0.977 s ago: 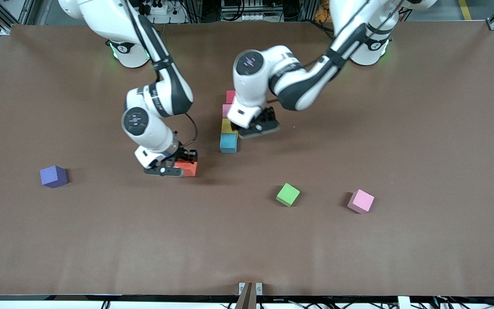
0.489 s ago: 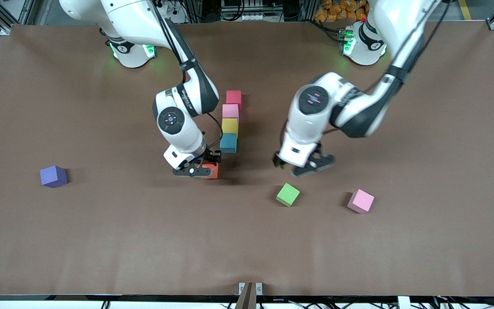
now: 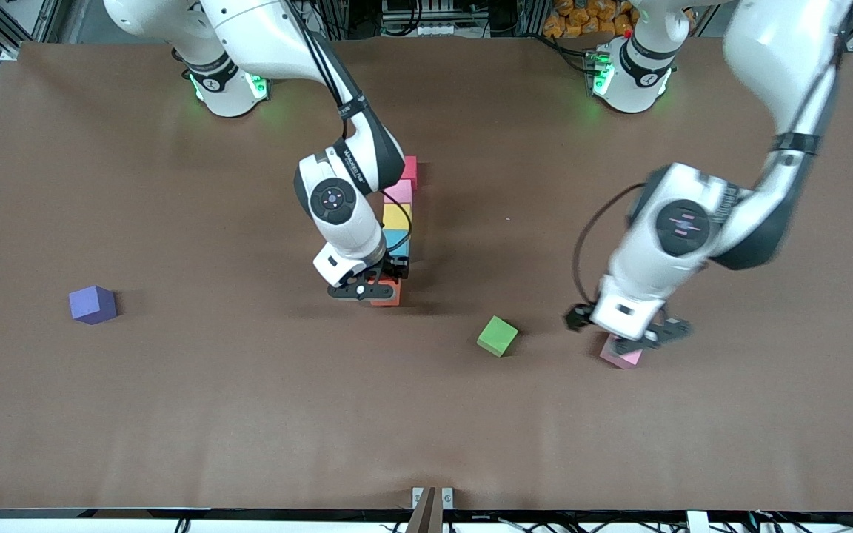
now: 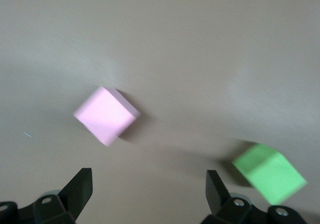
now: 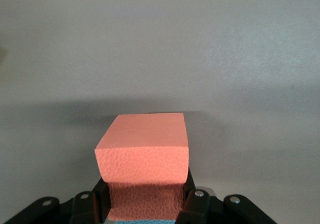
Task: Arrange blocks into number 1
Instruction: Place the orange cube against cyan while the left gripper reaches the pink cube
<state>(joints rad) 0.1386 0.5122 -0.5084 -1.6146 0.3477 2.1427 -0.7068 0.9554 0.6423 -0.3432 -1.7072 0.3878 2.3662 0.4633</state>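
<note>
Blocks already form most of the digit: a crimson block point(image 3: 411, 170), a pink block point(image 3: 399, 192), a yellow block point(image 3: 396, 216) and a sky-blue block point(image 3: 397, 240) sit touching in a straight column near the middle of the table point(image 3: 175, 414), crimson farthest from the front camera, sky-blue nearest. The orange block point(image 3: 387, 293) is at the column's near end, just beside the sky-blue one, clamped in the closed jaws of the right gripper point(image 3: 367, 289); in the right wrist view a sliver of blue shows right against it, but it is still held above the table (lowering it into place and release are what remain there, by my reading).

A second pink block point(image 3: 621, 356) lies well apart, toward the left arm's end of the table and nearer the front camera. The left gripper point(image 3: 630, 337) hangs over it with jaws spread wide and nothing between them; I judge it a likely pick for the digit's flag or foot. A green cube point(image 3: 497, 335) sits near that pink block, and a purple cube point(image 3: 92, 304) lies toward the right arm's end.

Much of the column is screened by the right arm in the front view, and the left gripper covers part of the second pink block.
</note>
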